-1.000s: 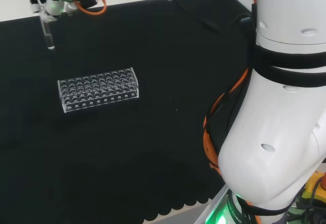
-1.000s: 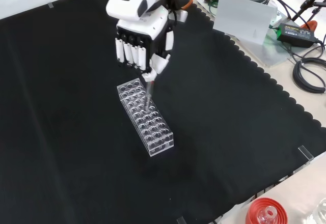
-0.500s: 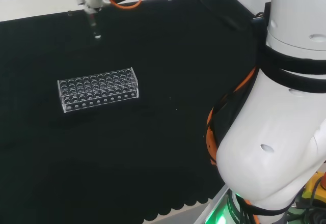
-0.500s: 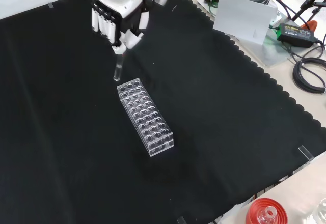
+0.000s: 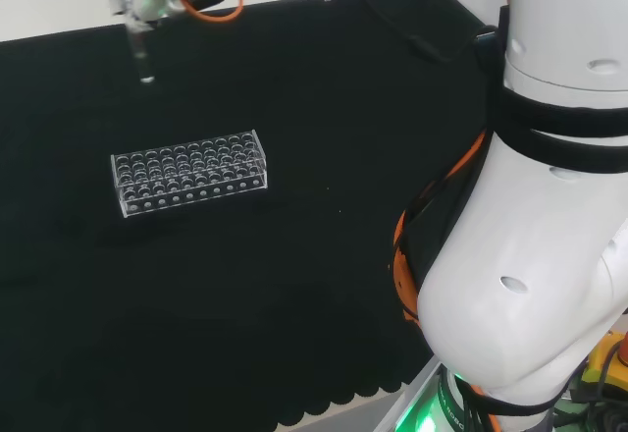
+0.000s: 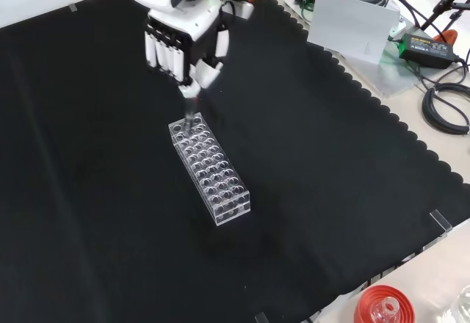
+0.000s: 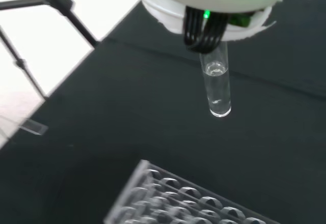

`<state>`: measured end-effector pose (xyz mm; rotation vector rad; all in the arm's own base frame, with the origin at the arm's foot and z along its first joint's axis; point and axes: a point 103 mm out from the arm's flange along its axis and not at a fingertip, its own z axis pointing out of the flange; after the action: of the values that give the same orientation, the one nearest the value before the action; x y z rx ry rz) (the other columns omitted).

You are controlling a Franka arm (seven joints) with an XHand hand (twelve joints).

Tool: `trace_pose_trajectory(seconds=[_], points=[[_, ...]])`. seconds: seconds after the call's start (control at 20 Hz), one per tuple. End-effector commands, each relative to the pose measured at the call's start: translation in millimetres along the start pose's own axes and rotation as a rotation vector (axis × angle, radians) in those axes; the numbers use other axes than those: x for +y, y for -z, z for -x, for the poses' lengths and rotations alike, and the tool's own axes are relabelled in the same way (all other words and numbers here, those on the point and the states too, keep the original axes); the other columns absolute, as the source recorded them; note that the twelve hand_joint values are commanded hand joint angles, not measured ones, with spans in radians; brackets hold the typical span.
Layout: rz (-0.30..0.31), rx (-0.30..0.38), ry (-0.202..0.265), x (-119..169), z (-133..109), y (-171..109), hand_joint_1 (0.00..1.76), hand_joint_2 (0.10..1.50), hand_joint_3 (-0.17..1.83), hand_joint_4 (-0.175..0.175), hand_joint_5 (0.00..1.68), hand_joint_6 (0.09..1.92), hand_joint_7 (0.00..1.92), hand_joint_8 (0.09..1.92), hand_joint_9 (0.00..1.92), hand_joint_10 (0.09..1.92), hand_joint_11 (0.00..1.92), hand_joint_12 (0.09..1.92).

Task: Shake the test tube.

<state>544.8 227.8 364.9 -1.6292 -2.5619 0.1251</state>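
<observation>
Above the far end of the clear rack (image 6: pixel 210 169), hand (image 6: pixel 182 40) pinching test tube (image 6: pixel 190 109), tube hanging upright

The hand (image 6: pixel 181 40) hangs above the cloth, fingers (image 6: pixel 167 55) seemingly curled downward, pinching.

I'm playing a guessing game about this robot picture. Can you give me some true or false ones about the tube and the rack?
1. The robot hand holds the test tube up in the air. True.
2. The test tube stands in the rack. False: it hangs above the cloth, clear of the rack.
3. The rack is clear with many holes. True.
4. The rack lies tipped on its side. False: it stands flat on the black cloth.
5. The tube hangs about upright. True.
</observation>
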Motion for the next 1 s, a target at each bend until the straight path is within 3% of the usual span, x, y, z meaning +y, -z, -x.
trace_pose_trajectory(seconds=[0.05,0.25,0.4,0.75,1.0], points=[[0.012,0.087,0.142,14,-54,1,1.43,0.65,0.63,-0.175,1.26,0.43,1.37,0.78,1.28,0.61,1.06,1.13],[0.004,0.088,0.149,14,-54,0,1.43,0.65,0.63,-0.175,1.26,0.43,1.37,0.78,1.28,0.61,1.06,1.13],[-0.007,0.066,0.101,12,-34,-4,1.43,0.65,0.63,-0.175,1.26,0.43,1.38,0.78,1.28,0.61,1.06,1.13],[-0.026,-0.002,-0.057,-4,28,-9,1.43,0.65,0.63,-0.175,1.26,0.42,1.38,0.78,1.28,0.61,1.06,1.13],[-0.025,-0.036,-0.108,-12,49,-6,1.43,0.65,0.63,-0.175,1.26,0.42,1.38,0.78,1.28,0.61,1.06,1.13]])
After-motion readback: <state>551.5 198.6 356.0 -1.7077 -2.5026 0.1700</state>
